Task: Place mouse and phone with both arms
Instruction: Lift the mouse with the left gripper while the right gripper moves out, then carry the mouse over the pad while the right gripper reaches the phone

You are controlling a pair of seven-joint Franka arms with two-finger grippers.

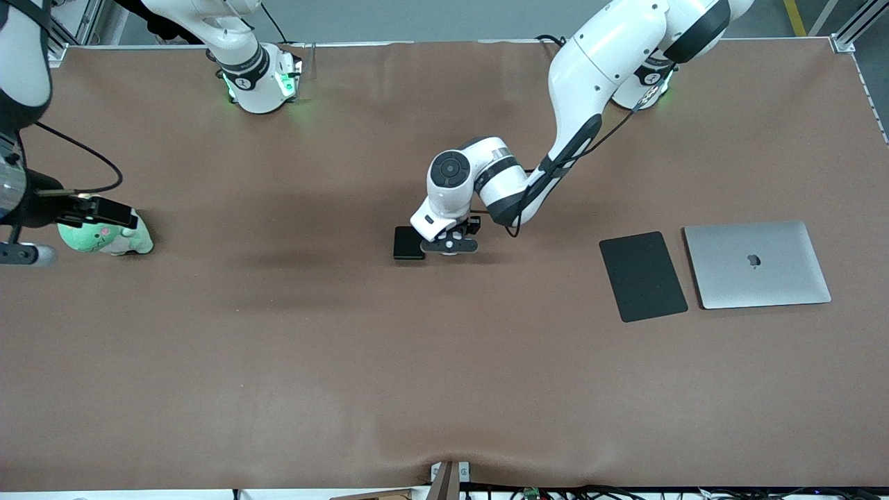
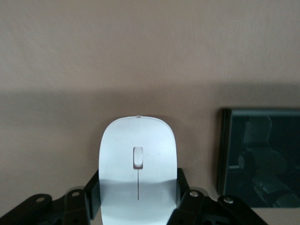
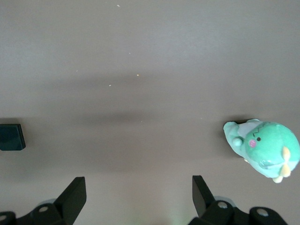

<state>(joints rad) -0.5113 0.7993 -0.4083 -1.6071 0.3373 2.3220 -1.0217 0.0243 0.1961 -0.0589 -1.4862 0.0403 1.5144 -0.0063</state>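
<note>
My left gripper (image 2: 138, 206) had clamped the mouse (image 2: 138, 164) mid-counter (image 1: 278, 347), the phone (image 1: 408, 243) just beside it. My right gripper (image 3: 138, 199) waited open near the green plush toy (image 1: 104, 237). Neither item was placed; mouse pad (image 1: 642, 276) and laptop (image 1: 757, 264) stood bare.

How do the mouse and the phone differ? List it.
The mouse is white and oval; the phone is a black rounded-corner rectangle. The mouse is clamped in the shut left gripper; the phone lies free beside it. The mouse is domed with a grey line; the phone is flat and plain. Both sit mid-table.
</note>
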